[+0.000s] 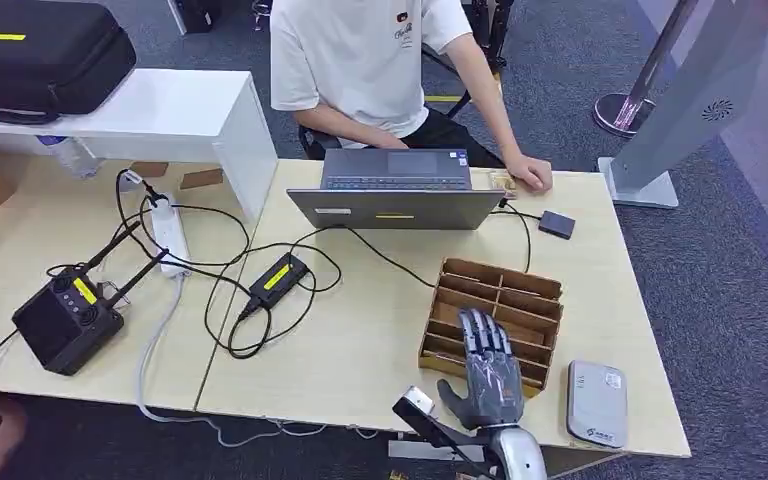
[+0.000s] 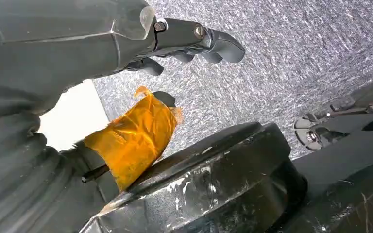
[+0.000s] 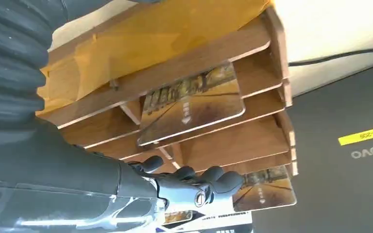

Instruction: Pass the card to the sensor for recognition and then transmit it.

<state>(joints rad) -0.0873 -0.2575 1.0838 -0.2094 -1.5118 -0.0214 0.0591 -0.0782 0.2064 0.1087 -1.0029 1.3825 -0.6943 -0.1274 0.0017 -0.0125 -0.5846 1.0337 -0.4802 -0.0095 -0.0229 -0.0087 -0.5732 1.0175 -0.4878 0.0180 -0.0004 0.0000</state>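
Note:
A wooden card rack [image 1: 501,297] stands on the table's right half. My right hand [image 1: 487,369] hovers flat over its near slots, fingers spread, holding nothing. In the right wrist view, a glossy printed card [image 3: 192,103] leans in a middle slot of the rack [image 3: 226,141], and a second card [image 3: 268,191] lies just past the fingertips [image 3: 222,180] of my right hand [image 3: 175,187]; I cannot tell if they touch it. The grey-white card sensor [image 1: 597,402] lies flat to the right of the rack, near the front edge. My left hand [image 2: 194,41] hangs beside my body over carpet, empty, fingers apart.
A person sits behind an open laptop [image 1: 397,190], one hand resting on the table at its right. A small black box [image 1: 557,224] is wired to the laptop. A power strip [image 1: 169,235], adapter [image 1: 278,278], cables and a black device [image 1: 67,318] crowd the left.

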